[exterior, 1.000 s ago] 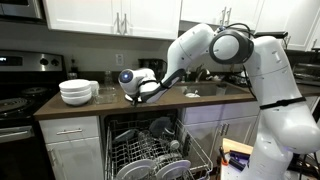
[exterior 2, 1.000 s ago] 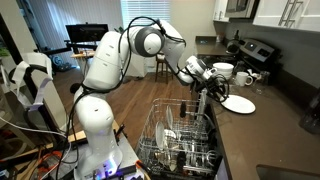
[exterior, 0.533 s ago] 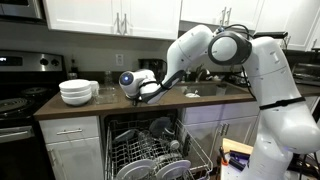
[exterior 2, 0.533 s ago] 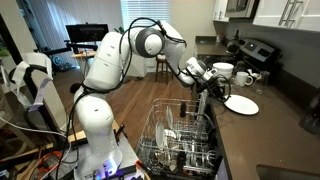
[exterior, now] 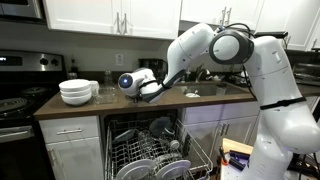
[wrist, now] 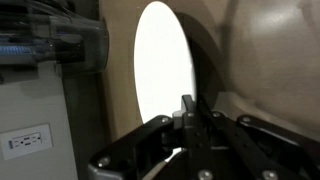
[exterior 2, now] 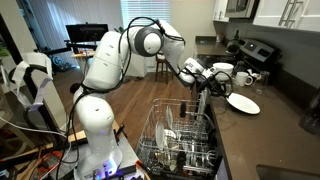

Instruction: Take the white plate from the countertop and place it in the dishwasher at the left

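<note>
**Gripper pinched on the rim of the white plate, above the open dishwasher**

Gripper point(wrist: 188, 112) fingers stand close together in the wrist view, with the near edge of the white plate point(wrist: 163, 72) pinched between them. Nothing else is in its grasp. The plate shows there as a bright oval over the brown countertop point(wrist: 250, 60), with a dark shadow along one side. Whether it rests on the surface or sits just clear of it cannot be told.

In an exterior view the gripper point(exterior 2: 220, 92) reaches out over the countertop point(exterior 2: 262, 128) and meets the plate point(exterior 2: 243, 102) at its nearer edge. The plate is tilted, its gripped edge raised, just in front of a white mug point(exterior 2: 223, 70). The dishwasher rack point(exterior 2: 180, 135) is pulled out below and in front of it, with a few dishes standing in its wires.

In an exterior view the gripper point(exterior: 148, 92) hangs low over the counter edge, directly above the open dishwasher point(exterior: 150, 155). The plate itself is too thin and hidden to pick out here. A stack of white bowls point(exterior: 77, 92) sits well apart along the same counter, toward the stove point(exterior: 14, 102).
</note>
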`<action>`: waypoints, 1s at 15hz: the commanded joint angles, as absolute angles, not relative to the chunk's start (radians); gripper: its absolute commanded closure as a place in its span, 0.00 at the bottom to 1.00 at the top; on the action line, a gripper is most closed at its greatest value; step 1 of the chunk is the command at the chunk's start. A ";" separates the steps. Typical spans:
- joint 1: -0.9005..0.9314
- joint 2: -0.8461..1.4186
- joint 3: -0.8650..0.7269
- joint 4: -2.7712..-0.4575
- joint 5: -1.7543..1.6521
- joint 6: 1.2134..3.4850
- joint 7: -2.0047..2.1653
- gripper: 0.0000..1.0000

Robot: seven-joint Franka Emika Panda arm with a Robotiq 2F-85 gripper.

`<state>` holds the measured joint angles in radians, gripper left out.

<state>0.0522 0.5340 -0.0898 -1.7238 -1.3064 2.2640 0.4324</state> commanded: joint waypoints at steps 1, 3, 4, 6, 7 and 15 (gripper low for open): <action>0.082 0.459 -0.091 -1.782 -1.379 2.180 0.450 0.96; 0.102 0.435 -0.088 -1.806 -1.437 2.134 0.483 0.96; 0.109 0.421 -0.082 -1.820 -1.462 2.112 0.493 0.96; 0.121 0.391 -0.064 -1.852 -1.507 2.070 0.511 0.96; 0.125 0.372 -0.050 -1.871 -1.515 2.053 0.514 0.96; 0.115 0.218 0.057 -2.000 -1.430 2.058 0.476 0.96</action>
